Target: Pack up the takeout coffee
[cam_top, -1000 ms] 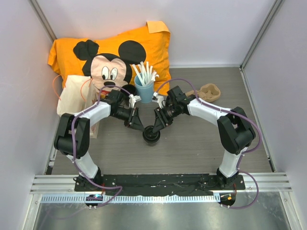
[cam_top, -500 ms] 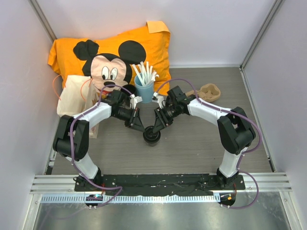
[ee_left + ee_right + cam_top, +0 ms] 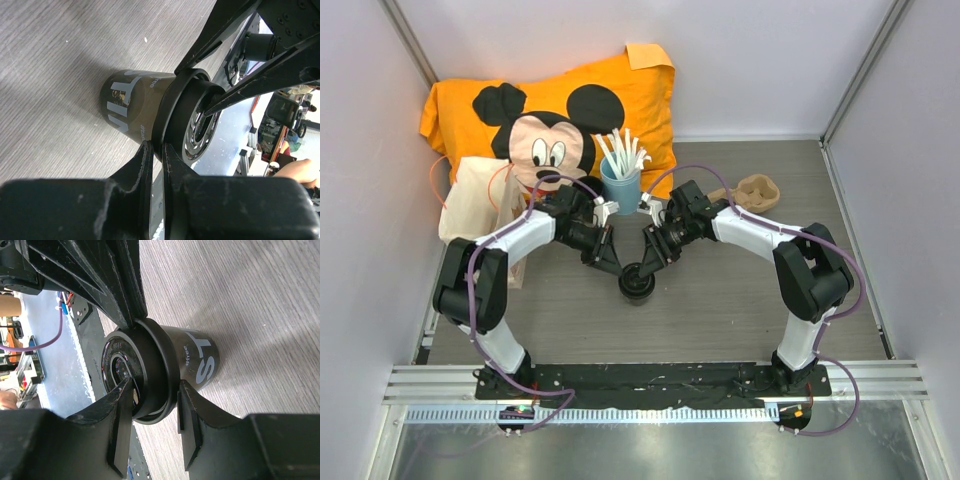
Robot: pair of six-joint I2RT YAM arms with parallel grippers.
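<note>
Black-lidded takeout coffee (image 3: pixel 636 285) | dark brown body | white lettering | upright

Against the back wall, left: orange cloth with Mickey Mouse print (image 3: pixel 640 100), bunched. Just in front, upright: blue cup (image 3: pixel 620 190) holding white sticks (image 3: pixel 620 152). Far left: cream bag (image 3: pixel 470 200). Right of cup: brown pulp cup carrier (image 3: pixel 752 192), flat on grey wood-grain surface (image 3: pixel 720 310).
</note>
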